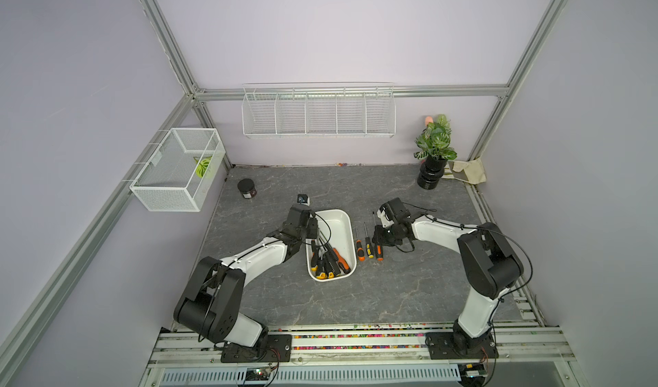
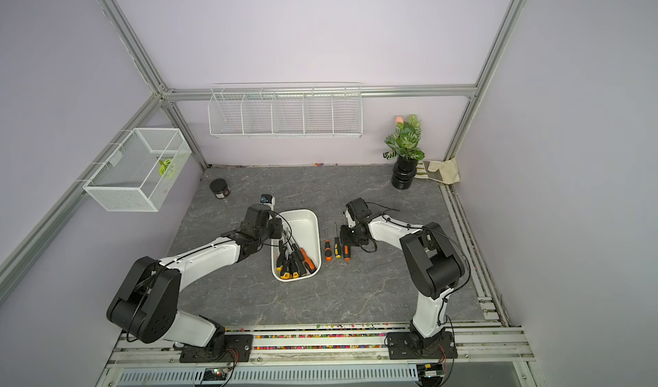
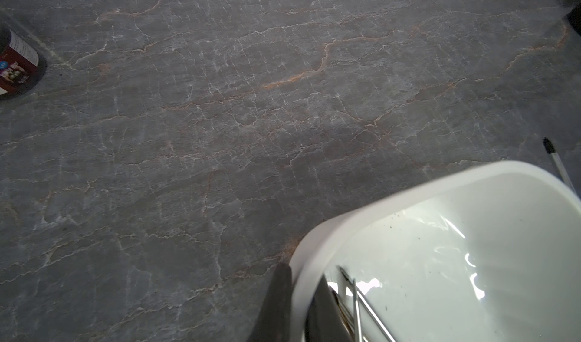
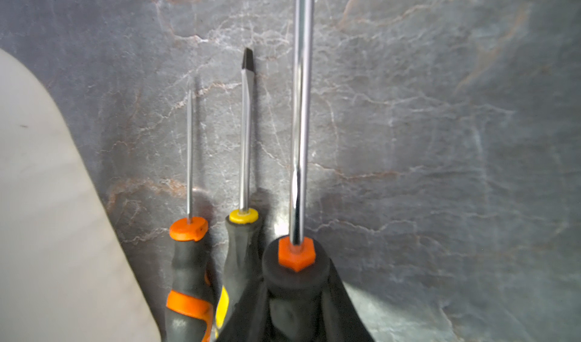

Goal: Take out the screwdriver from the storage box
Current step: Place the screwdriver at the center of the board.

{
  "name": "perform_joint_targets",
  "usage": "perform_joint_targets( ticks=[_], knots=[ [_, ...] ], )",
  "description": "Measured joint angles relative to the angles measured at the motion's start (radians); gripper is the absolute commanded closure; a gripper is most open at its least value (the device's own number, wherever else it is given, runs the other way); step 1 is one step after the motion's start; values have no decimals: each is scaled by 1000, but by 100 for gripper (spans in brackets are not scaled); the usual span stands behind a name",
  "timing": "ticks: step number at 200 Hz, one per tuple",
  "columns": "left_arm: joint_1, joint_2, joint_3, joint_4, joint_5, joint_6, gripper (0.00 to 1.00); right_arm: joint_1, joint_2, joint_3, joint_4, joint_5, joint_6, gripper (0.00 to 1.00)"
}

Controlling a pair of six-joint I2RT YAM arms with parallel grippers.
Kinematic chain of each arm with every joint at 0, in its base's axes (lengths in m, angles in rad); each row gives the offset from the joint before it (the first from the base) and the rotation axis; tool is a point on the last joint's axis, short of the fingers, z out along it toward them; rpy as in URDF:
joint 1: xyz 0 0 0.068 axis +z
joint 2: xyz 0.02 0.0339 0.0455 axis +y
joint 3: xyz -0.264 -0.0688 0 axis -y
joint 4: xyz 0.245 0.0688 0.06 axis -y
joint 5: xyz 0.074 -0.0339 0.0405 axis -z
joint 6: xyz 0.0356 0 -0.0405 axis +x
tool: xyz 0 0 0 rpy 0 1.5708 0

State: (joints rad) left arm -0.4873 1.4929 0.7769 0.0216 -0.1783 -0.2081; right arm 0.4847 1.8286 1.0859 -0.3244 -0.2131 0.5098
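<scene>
The grey marbled table [image 1: 356, 307] is your stage. The storage box [image 1: 338, 225] sits mid-table between the two arms, its long side running away from you. Its near end is packed with a heap of screwdrivers [image 1: 327, 260], handles toward you, and the far half is bare white floor.

Why is your left gripper [image 3: 301, 290] there? It's pinched tight on the box's left wall, one finger outside and one inside. To my eye that's an anchor, so the tub won't slide while tools come out.

Just beside the box on the right, an orange-handled driver [image 4: 188, 261] and a yellow-capped driver [image 4: 242, 246] lie parallel on the table, tips pointing away. It's a tidy row, and it looks like your drop zone.

Your right gripper [image 4: 294, 299] is clamped on the handle of the held screwdriver [image 4: 300, 120], the one with the orange hex collar, lined up just right of that pair. So this one is out of the box. I can't tell whether it's touching the table. My guess for the next call is a release, and mind that its handle sits very near the yellow-capped neighbour.

Now the poses. Your left arm [image 1: 256, 253] reaches forward and inward, wrist bent down over the box's rim. Your right arm [image 1: 438, 228] folds in from the right, elbow high, wrist tipped low at the row.
</scene>
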Motion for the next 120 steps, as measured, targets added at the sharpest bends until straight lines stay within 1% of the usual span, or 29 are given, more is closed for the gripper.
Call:
perform_joint_targets(
  ticks=[20, 34, 49, 64, 82, 98, 120],
  knots=[
    [0, 0, 0, 0, 0, 0, 100, 0, 3, 0, 2, -2, 3, 85],
    [0, 0, 0, 0, 0, 0, 100, 0, 4, 0, 4, -2, 6, 79],
    [0, 0, 0, 0, 0, 0, 100, 0, 4, 0, 4, -2, 7, 77],
    [0, 0, 0, 0, 0, 0, 100, 0, 4, 0, 4, -2, 10, 73],
    [0, 0, 0, 1, 0, 0, 100, 0, 4, -2, 8, -2, 11, 71],
    [0, 0, 0, 1, 0, 0, 100, 0, 5, -7, 11, -1, 12, 68],
    [0, 0, 0, 1, 0, 0, 100, 0, 5, -7, 17, -2, 15, 66]
  ],
)
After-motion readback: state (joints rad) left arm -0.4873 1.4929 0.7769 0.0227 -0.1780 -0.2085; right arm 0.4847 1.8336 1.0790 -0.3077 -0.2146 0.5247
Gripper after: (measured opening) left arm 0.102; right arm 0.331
